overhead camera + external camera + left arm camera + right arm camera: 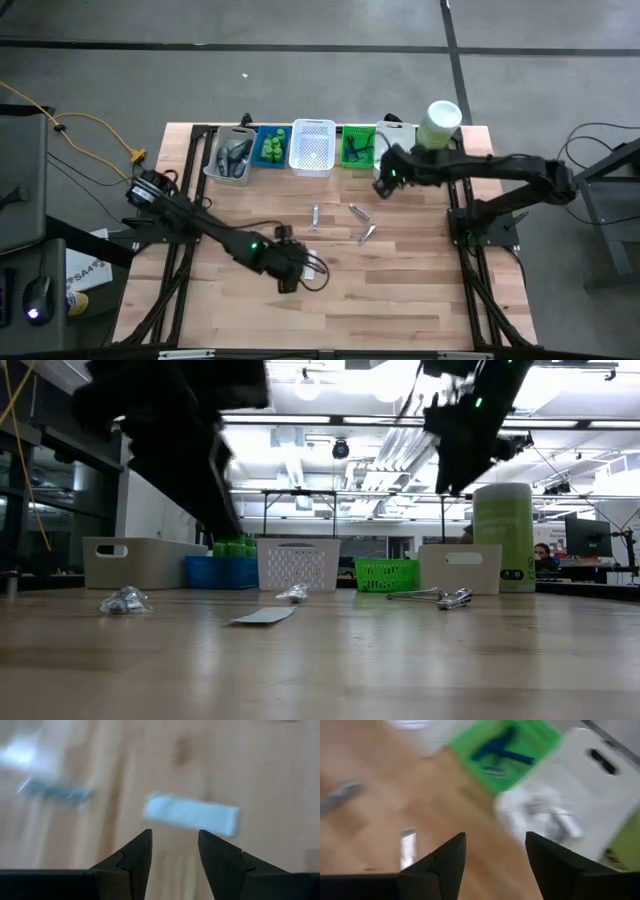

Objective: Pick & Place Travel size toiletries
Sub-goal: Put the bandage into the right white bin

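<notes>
The left hand (292, 268) hangs low over the wooden surface (400, 290) at about six o'clock from the white basket (312, 146), fingers parted and empty, a flat white sachet (191, 814) just ahead of its tips. The right hand (383, 183) hovers at five o'clock from the green basket (358, 146), fingers apart, holding nothing. Three silvery tubes (358, 211) lie loose between the hands.

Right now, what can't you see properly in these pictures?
- Green basket: right wrist view, contents blurred.
- White basket: right wrist view, silvery things inside smeared.
- Grey basket: high view, dark pieces too small to name.
- Left gripper: low view, cut off by top edge.
</notes>
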Robot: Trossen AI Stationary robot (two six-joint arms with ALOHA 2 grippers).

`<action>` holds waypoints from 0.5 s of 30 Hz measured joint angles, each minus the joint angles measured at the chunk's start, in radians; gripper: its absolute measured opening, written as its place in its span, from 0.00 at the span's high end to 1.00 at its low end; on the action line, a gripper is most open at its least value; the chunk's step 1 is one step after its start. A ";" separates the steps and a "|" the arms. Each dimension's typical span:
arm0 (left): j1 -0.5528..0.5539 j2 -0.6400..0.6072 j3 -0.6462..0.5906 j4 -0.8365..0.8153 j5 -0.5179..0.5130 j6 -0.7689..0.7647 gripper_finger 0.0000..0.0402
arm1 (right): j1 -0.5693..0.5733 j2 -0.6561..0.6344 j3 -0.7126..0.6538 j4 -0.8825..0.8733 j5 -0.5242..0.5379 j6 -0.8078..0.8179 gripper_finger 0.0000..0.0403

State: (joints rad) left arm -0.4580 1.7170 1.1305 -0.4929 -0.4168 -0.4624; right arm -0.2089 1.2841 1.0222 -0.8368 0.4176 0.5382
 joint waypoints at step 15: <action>0.109 0.044 0.000 0.107 0.206 0.353 0.32 | 0.554 -0.012 0.000 0.021 0.126 0.223 0.59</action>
State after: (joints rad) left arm -0.3489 1.7609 1.1309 -0.3859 -0.2108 -0.1093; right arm 0.3450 1.2720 1.0222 -0.8161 0.5436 0.7614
